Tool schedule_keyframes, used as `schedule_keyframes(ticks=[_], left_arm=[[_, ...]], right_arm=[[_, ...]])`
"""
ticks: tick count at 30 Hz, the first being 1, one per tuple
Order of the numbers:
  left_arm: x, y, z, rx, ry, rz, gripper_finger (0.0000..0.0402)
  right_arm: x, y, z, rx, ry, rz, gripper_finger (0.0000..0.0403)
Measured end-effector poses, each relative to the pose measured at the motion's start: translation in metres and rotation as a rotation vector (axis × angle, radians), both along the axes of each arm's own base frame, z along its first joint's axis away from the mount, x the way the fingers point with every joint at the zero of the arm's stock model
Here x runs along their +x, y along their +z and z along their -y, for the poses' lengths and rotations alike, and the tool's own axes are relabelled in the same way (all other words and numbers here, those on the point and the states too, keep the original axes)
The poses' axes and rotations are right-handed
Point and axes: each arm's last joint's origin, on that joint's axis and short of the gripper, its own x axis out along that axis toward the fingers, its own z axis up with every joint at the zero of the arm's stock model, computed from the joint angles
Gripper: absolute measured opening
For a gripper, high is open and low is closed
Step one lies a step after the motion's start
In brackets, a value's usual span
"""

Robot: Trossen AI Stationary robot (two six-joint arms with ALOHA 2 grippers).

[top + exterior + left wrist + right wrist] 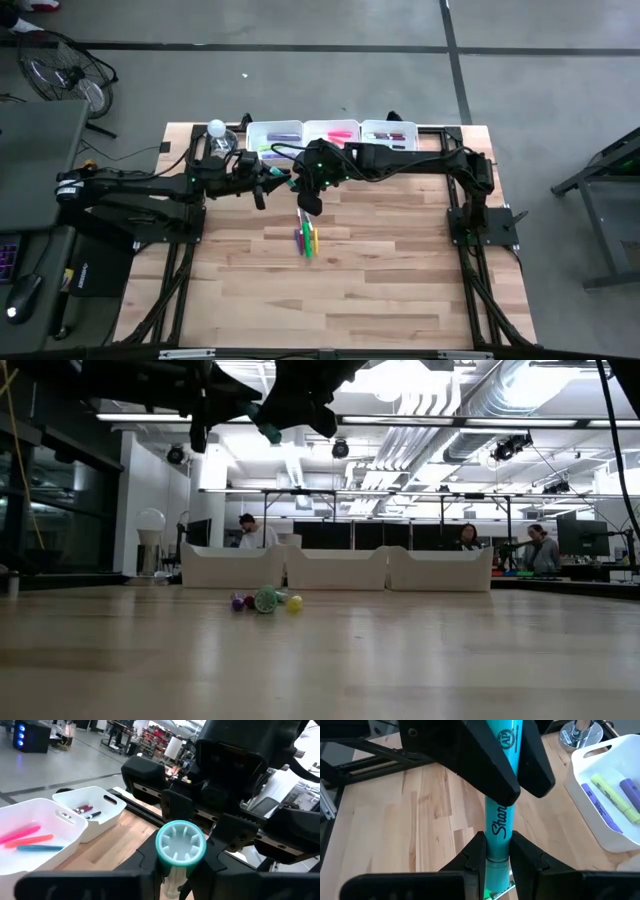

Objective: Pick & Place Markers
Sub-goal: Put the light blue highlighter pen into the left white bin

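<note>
A teal marker hangs in the air above the table's middle, and both grippers are shut on it. My right gripper comes from the right and slants down. My left gripper comes level from the left, with the marker's ribbed round end facing its camera. In the low view the marker is high above the wood. A small pile of markers in green, yellow and purple lies flat on the table below the grippers. My left gripper pinches the teal marker between its two fingers, on the barrel's stretch away from the right gripper. It comes level from the table's left, with the marker pointing back along the fingers. The marker is clear of the table. My right gripper pinches the marker's barrel just below the printed lettering between its two fingers. The fingers slant down from the table's right and run roughly along the marker. The marker is lifted clear, bridging the two grippers.
Three white trays stand in a row at the far edge: the left one with yellow and purple markers, the middle one with pink, orange and blue ones, and the right one with dark ones. A clear bottle stands at the far left.
</note>
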Motion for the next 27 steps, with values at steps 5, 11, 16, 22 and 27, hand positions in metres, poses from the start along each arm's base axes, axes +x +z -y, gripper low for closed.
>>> schedule_keyframes(ticks=[5, 11, 16, 22, 27], left_arm=[[0.0, 0.0, 0.0, 0.001, 0.003, 0.0, 0.0059], [0.0, -0.001, -0.001, 0.005, 0.045, -0.011, 0.0059], [-0.001, -0.001, -0.003, 0.003, 0.109, -0.005, 0.0059], [-0.003, -0.001, -0.008, -0.086, 0.285, 0.023, 0.0059], [0.0, -0.019, -0.014, -0.224, 0.515, -0.027, 0.0065]], right_arm=[[0.0, 0.0, 0.001, -0.005, 0.004, 0.0, 0.0064], [-0.007, 0.007, 0.005, -0.027, -0.016, -0.004, 0.0122], [-0.02, 0.019, 0.019, -0.048, -0.071, -0.016, 0.0149], [-0.041, 0.03, 0.037, -0.098, -0.179, -0.074, 0.0156], [-0.052, 0.027, 0.053, -0.145, -0.247, -0.165, 0.0156]])
